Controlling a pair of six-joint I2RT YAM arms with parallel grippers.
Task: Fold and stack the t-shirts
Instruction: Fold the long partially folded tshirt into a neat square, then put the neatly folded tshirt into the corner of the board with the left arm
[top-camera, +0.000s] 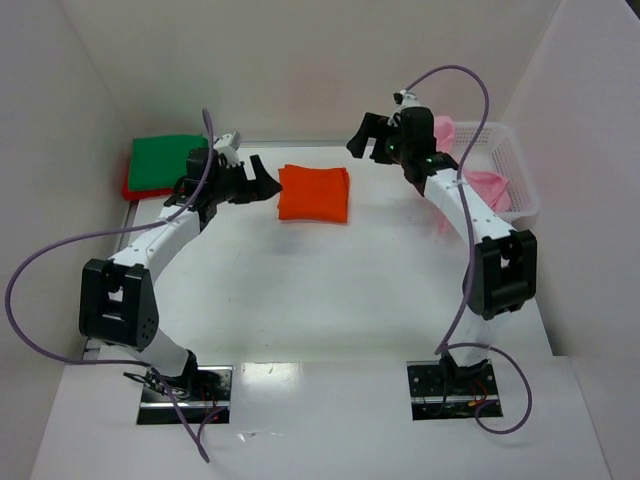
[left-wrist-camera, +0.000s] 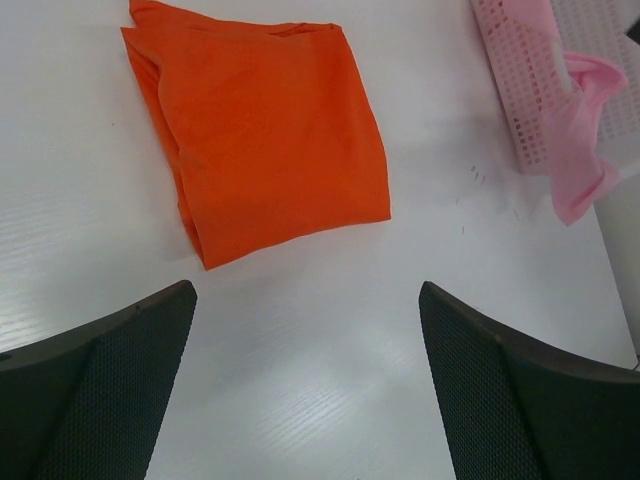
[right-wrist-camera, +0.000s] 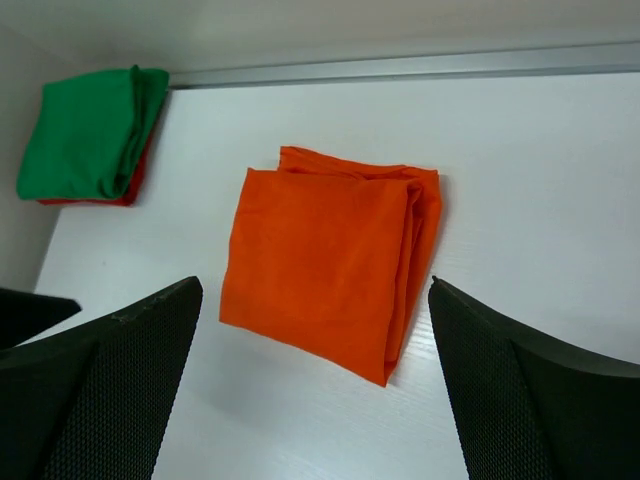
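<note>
A folded orange t-shirt (top-camera: 314, 193) lies flat on the white table at the back middle; it also shows in the left wrist view (left-wrist-camera: 262, 125) and the right wrist view (right-wrist-camera: 335, 255). A folded green t-shirt (top-camera: 166, 160) lies on a red t-shirt (top-camera: 132, 187) at the back left, seen too in the right wrist view (right-wrist-camera: 92, 130). Pale pink t-shirts (top-camera: 487, 185) sit in and hang over the basket (top-camera: 515, 170). My left gripper (top-camera: 262, 183) is open and empty just left of the orange shirt. My right gripper (top-camera: 368, 140) is open and empty, raised to its right.
The white lattice basket (left-wrist-camera: 520, 80) stands at the back right by the wall. White walls close in the table at the back and both sides. Purple cables loop from both arms.
</note>
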